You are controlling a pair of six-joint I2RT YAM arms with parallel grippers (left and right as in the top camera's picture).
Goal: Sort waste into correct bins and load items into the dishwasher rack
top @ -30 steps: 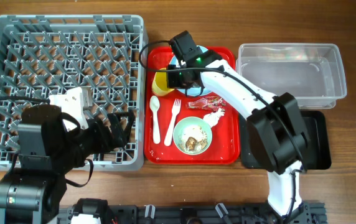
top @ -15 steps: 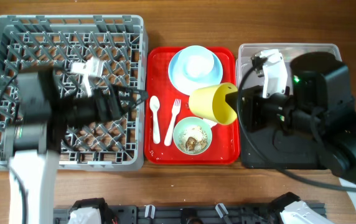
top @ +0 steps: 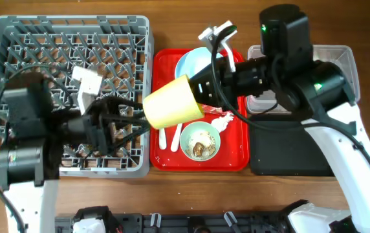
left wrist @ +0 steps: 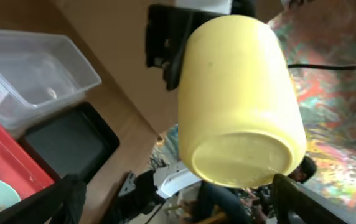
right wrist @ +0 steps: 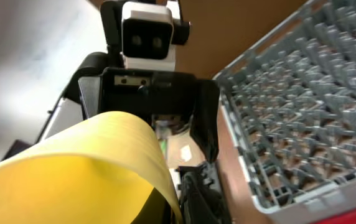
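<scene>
My right gripper is shut on the rim of the small yellow cup and holds it on its side in the air, over the left part of the red tray. In the right wrist view the cup's yellow wall fills the lower left, with my right gripper pinching its edge. My left gripper stands open just left of the cup's base. The left wrist view shows that base facing the camera, above my wide-apart left gripper.
The red serving tray holds a pale blue plate and bowl, a mint green bowl with scraps, a white spoon, a fork and a napkin. At right are the clear tub and the black tray.
The right gripper lifted the yellow cup off the red tray, swung it out right, then carried it left towards the rack. The left arm reached right, towards the cup.
</scene>
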